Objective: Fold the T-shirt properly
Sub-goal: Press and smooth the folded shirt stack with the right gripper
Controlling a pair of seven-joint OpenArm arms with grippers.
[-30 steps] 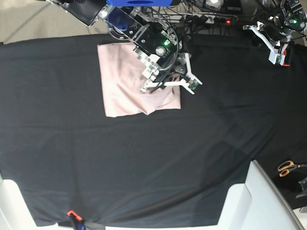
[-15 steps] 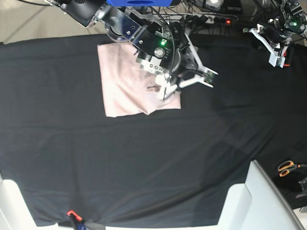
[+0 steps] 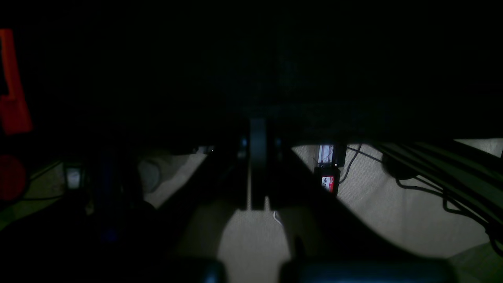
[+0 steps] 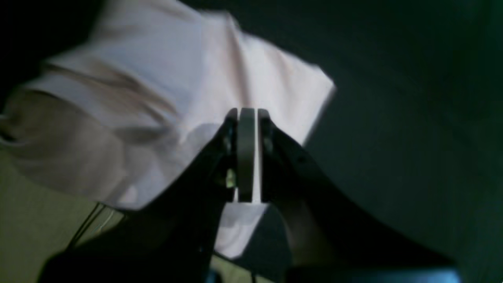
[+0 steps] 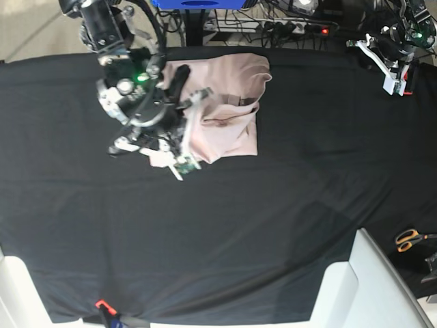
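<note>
The pale pink T-shirt lies folded on the black table cover at the back centre, with a flap bulging at its upper right corner. My right arm covers the shirt's left part, and my right gripper is at the shirt's lower left edge. In the right wrist view the right gripper has its jaws pressed together over the blurred T-shirt; whether cloth is pinched between them I cannot tell. My left gripper hangs at the back right corner, far from the shirt. Seen in the dark left wrist view, that gripper is shut and empty.
Orange-handled scissors lie off the table's right edge. White blocks stand at the front right and front left corners. An orange clamp grips the front edge. Cables and a power strip run behind the table.
My right arm has swung left from the shirt's right edge to its left side, and its jaws went from wide open to shut. The shirt's outline has stayed about where it was. The left arm stayed put.
</note>
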